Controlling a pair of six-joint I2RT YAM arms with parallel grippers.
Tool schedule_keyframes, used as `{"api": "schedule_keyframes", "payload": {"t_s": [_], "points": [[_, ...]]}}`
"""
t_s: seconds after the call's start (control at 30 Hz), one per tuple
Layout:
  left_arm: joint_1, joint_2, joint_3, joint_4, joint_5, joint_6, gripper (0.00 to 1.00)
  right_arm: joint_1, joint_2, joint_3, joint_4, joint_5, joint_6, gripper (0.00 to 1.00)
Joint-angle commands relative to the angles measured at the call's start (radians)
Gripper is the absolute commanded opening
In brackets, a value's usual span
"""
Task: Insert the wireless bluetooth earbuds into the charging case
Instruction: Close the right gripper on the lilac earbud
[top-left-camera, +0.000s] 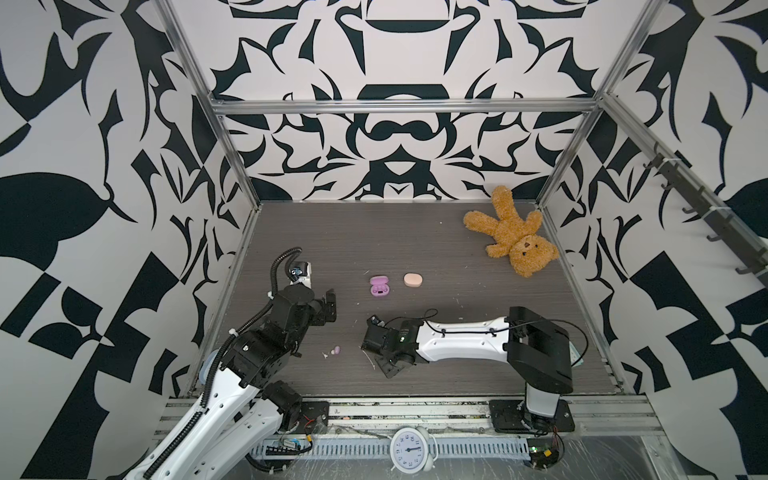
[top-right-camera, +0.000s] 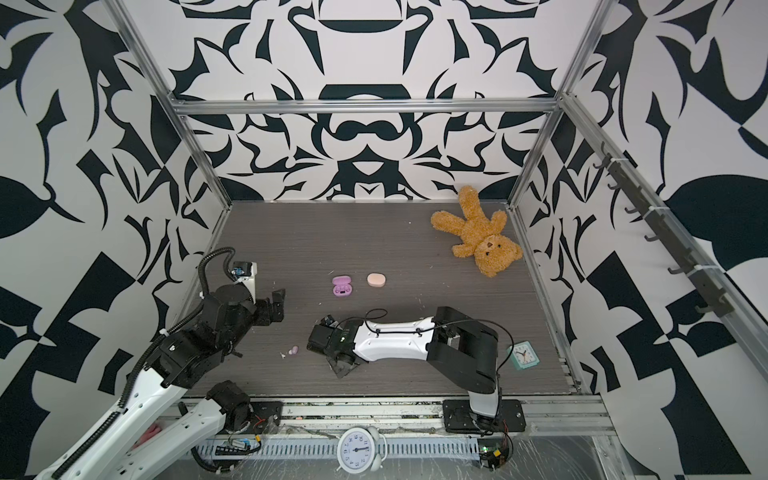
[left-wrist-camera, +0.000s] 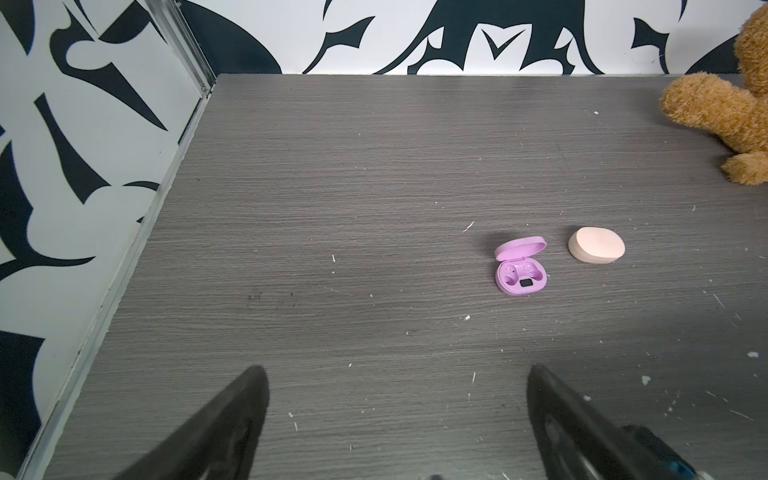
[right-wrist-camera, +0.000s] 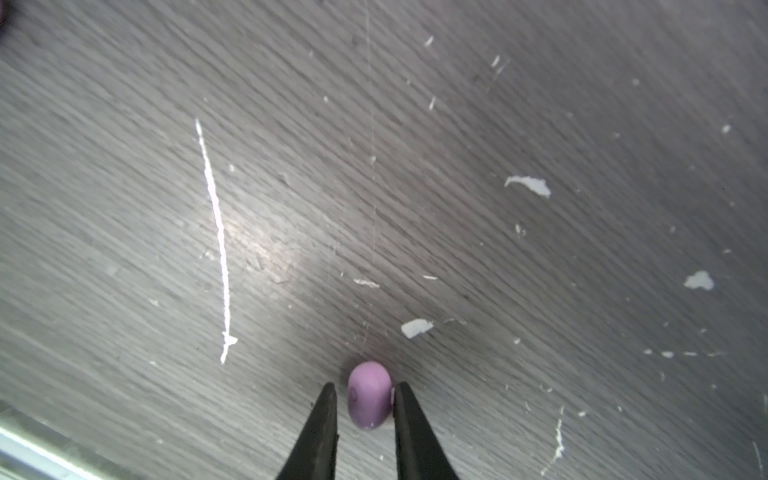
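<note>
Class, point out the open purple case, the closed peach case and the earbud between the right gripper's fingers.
open purple case (left-wrist-camera: 519, 272): left wrist view, inside of its base.
closed peach case (left-wrist-camera: 596, 250): left wrist view, middle of its lid.
purple earbud (right-wrist-camera: 370, 395): right wrist view, its rounded back.

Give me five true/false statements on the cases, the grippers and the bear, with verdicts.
1. The purple charging case lies on the table with its lid open. True.
2. The peach case is open too. False: its lid is shut.
3. The left gripper holds an earbud. False: its fingers stand wide apart with nothing between them.
4. A lilac earbud sits between the fingers of the right gripper. True.
5. The teddy bear lies against the purple charging case. False: it lies in the far right corner, well apart from both cases.
</note>
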Motion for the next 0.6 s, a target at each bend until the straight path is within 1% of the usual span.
{"api": "schedule_keyframes", "payload": {"t_s": [0.0, 0.2, 0.37, 0.43, 0.57], "points": [[0.004, -0.006, -0.016, 0.011, 0.005, -0.004, 0.99, 0.008, 0.004, 0.038, -0.045, 0.035, -0.01, 0.25], [0.004, -0.002, -0.016, 0.012, 0.012, -0.005, 0.99, 0.009, 0.029, 0.06, -0.076, 0.035, -0.019, 0.24], [0.004, 0.0, -0.015, 0.013, 0.016, -0.004, 0.99, 0.009, 0.042, 0.065, -0.083, 0.035, -0.024, 0.26], [0.004, 0.002, -0.016, 0.013, 0.015, -0.002, 0.99, 0.01, 0.05, 0.068, -0.09, 0.071, -0.027, 0.27], [0.004, 0.002, -0.016, 0.013, 0.015, -0.002, 0.99, 0.012, 0.058, 0.073, -0.097, 0.081, -0.027, 0.26]]}}
